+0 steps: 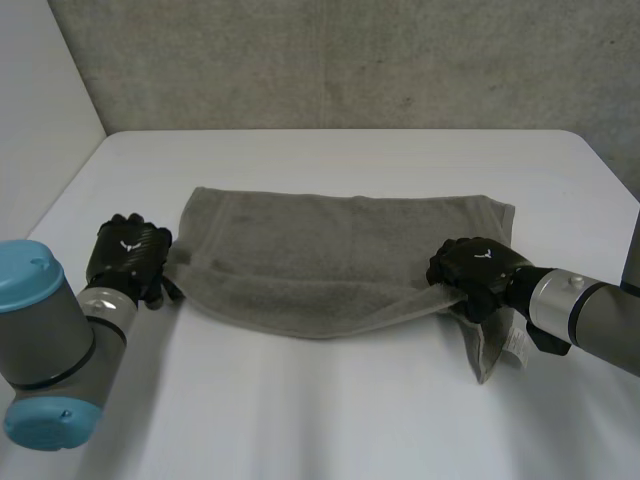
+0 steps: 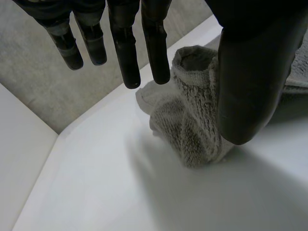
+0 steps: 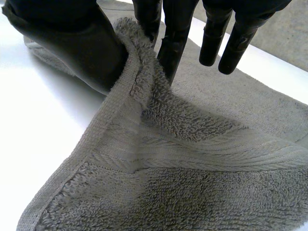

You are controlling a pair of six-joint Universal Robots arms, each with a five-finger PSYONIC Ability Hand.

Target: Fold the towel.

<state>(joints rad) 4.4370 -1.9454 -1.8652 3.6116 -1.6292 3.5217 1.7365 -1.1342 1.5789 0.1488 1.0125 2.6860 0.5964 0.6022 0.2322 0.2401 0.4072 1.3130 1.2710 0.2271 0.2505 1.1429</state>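
On the near left, the left arm (image 1: 45, 340) with its grey joint and light-blue caps is seen reaching over the white tabletop (image 1: 330, 410). The grey right arm (image 1: 580, 310) is brought in from the near right.

A grey terry-cloth towel (image 1: 340, 250) is laid across the middle of the tabletop, its long side running left to right. At the near right corner a flap is hung down towards the near edge, and a small white label (image 1: 515, 345) is carried on it.

The black right robot hand (image 1: 476, 272) is closed on that near right corner. In the right wrist view the hemmed edge is pinched between the thumb (image 3: 72, 43) and the fingers (image 3: 175, 43), and the cloth is drawn up into a ridge from the pinch. The near edge is lifted off the tabletop beside this hand and sags lower towards the left.

The black left robot hand (image 1: 128, 258) is set at the near left corner. In the left wrist view that corner is bunched upright and touched only by the thumb (image 2: 250, 86), the straight fingers (image 2: 126, 57) held open clear of it, with the base of the bunch resting on the tabletop.

The far half of the towel is spread flat, both far corners lying on the tabletop. Beyond it bare white surface is seen up to a grey concrete wall (image 1: 350, 60).
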